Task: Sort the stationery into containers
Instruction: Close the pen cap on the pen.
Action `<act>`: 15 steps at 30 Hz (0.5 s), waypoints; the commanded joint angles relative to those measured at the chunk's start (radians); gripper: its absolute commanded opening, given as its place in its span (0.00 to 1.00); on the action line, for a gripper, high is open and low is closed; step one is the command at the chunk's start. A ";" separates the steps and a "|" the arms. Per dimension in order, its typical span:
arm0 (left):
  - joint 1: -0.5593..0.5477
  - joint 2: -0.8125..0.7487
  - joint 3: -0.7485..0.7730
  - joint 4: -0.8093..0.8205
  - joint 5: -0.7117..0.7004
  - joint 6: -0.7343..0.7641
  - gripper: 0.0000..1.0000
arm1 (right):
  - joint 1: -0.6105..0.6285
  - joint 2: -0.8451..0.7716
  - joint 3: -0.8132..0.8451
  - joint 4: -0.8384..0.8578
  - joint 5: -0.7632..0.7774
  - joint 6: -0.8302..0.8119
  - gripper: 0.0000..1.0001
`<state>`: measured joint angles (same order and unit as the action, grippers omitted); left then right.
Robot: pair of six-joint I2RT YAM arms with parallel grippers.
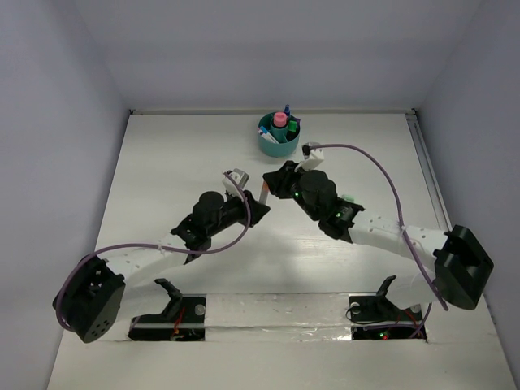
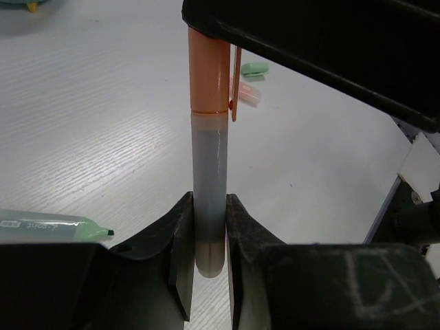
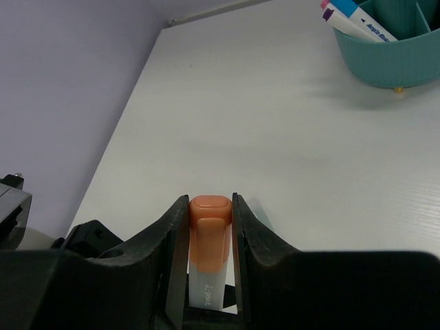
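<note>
While both pincers grip the same pen (image 2: 208, 158), the step in hand reads as a transfer from one arm to the other, above the middle of the table (image 1: 162, 162) and somewhat toward its far edge. The left pincer (image 2: 208, 210) is clamped on the grey barrel near its blunt end. The right pincer (image 3: 210, 210) is clamped on the orange cap at the opposite end. To do the transfer well, confirm that the receiving pincer has a firm, square hold before the other lets go. Part the releasing fingers fully, then draw back along the pen's axis, so the pen is neither twisted nor pulled from its cap. Which arm is to release cannot be told, but the right arm lies nearer the cup (image 1: 272, 149), which suggests it will carry. The teal cup stands close to the middle of the far edge. Its divided compartments hold a pink-capped bottle (image 1: 279, 120) and several markers (image 3: 347, 15) with blue, purple and pink ends. A green highlighter (image 2: 48, 225) and two small pieces (image 2: 254, 68), one green and one pink, lie loose on the table.
</note>
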<state>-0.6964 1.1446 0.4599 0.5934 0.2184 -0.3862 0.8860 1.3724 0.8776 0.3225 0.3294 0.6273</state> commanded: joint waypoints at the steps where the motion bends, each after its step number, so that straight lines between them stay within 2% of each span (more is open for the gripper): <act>1: 0.018 -0.037 0.008 0.109 -0.059 0.004 0.00 | 0.031 -0.071 0.001 -0.149 -0.105 -0.075 0.00; 8: 0.018 -0.051 0.002 0.121 -0.062 -0.002 0.00 | 0.031 -0.018 -0.034 -0.100 -0.223 0.003 0.00; 15: 0.018 -0.086 -0.001 0.103 -0.079 0.010 0.00 | 0.070 0.017 -0.132 -0.046 -0.199 0.054 0.00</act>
<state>-0.7010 1.1179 0.4351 0.5365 0.2539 -0.3820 0.8906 1.3563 0.8055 0.3634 0.2504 0.6521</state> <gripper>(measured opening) 0.151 0.313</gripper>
